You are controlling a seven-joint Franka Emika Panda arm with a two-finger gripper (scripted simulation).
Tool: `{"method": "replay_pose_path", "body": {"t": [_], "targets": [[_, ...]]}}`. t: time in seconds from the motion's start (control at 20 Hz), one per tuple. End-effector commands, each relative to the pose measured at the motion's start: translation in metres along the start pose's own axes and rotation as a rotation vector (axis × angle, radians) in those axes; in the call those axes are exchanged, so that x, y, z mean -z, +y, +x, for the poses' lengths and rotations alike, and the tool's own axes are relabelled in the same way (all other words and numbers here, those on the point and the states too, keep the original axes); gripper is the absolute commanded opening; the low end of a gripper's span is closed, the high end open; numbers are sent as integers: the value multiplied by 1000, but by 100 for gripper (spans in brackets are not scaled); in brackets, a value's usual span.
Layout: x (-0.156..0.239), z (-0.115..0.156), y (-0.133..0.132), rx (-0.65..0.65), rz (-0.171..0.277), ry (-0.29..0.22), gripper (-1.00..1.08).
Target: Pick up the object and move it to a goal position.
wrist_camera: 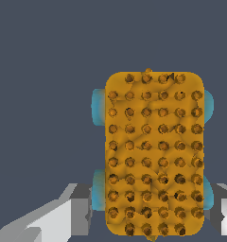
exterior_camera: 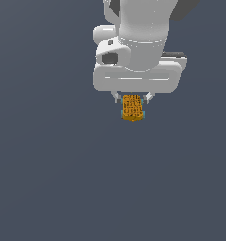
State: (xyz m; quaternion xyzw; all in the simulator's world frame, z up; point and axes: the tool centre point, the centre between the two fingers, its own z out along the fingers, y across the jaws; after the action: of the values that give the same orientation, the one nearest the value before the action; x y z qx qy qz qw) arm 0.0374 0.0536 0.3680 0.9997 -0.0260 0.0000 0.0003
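One studded block (wrist_camera: 154, 153) seemingly between hand (exterior_camera: 132, 98) fingers, plain grey ground (exterior_camera: 49, 179).

Orange-yellow studded block (wrist_camera: 154, 153), seen from directly above, its long axis running 12 to 6 o'clock. Rows of raised studs cover the top face. Teal rounded parts (wrist_camera: 97, 107) project from both long sides, near each end. Two pale gripper fingers (wrist_camera: 63, 215) flank the block's 6 o'clock end, at 8 and 4 o'clock. Background: uniform dark grey-blue surface (wrist_camera: 44, 71).
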Motion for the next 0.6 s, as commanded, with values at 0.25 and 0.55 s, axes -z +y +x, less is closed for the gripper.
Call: {"method": "replay_pose_path", "body": {"t": [0.25,0.55], "targets": [[45,14,-10,0,0,0,-100],[72,23,-16,0,0,0,-100]]}}
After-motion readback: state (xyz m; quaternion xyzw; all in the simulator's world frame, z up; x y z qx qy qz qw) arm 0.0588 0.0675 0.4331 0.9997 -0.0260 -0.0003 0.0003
